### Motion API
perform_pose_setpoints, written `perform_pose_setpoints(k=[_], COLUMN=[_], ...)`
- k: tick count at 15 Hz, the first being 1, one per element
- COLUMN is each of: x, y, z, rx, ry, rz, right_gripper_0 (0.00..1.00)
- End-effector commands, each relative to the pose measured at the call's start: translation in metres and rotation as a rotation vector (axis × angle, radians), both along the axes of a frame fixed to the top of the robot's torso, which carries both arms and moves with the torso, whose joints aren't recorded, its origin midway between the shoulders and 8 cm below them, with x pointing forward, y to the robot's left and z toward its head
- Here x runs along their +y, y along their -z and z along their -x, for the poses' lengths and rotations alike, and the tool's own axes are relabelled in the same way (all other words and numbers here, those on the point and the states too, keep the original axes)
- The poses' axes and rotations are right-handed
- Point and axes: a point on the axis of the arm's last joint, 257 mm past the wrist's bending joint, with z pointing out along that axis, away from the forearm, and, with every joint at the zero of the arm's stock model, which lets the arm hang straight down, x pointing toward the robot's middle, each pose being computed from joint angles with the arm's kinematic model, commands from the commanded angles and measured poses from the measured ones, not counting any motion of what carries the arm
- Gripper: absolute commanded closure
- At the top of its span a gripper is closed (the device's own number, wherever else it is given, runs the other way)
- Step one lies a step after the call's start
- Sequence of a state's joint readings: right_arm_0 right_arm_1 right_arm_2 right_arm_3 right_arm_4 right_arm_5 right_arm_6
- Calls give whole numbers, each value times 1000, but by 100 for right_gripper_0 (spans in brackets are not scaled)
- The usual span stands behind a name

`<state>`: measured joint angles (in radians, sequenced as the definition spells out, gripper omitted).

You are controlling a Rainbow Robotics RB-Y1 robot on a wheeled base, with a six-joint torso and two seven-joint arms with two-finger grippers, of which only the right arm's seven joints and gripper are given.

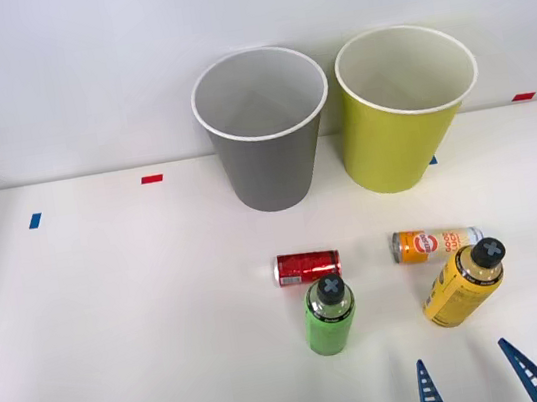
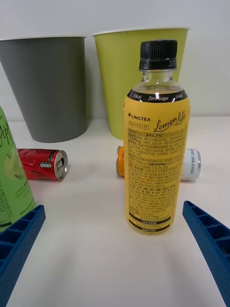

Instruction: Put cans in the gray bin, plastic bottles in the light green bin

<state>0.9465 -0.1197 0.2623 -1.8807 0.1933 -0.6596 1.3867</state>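
Blue ribbed fingers (image 2: 19, 240) spread wide, the right gripper (image 1: 478, 387) lines up on the upright yellow-labelled, black-capped plastic bottle (image 2: 155, 144), probably to straddle it.

the right claw (image 1: 480, 380) is reaching in low from the near right edge, its two blue ribbed fingers (image 2: 17, 242) spreading wide apart, gripping nothing.
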Motion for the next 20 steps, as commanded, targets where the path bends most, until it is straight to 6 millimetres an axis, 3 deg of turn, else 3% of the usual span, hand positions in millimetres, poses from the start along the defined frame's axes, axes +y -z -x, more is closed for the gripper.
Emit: perform_pose_setpoints(k=[1,20], x=[0,0], y=[0,0], z=[0,0], rx=[0,0], ry=[0,0], rz=[0,0], right_gripper_0=[0,0])
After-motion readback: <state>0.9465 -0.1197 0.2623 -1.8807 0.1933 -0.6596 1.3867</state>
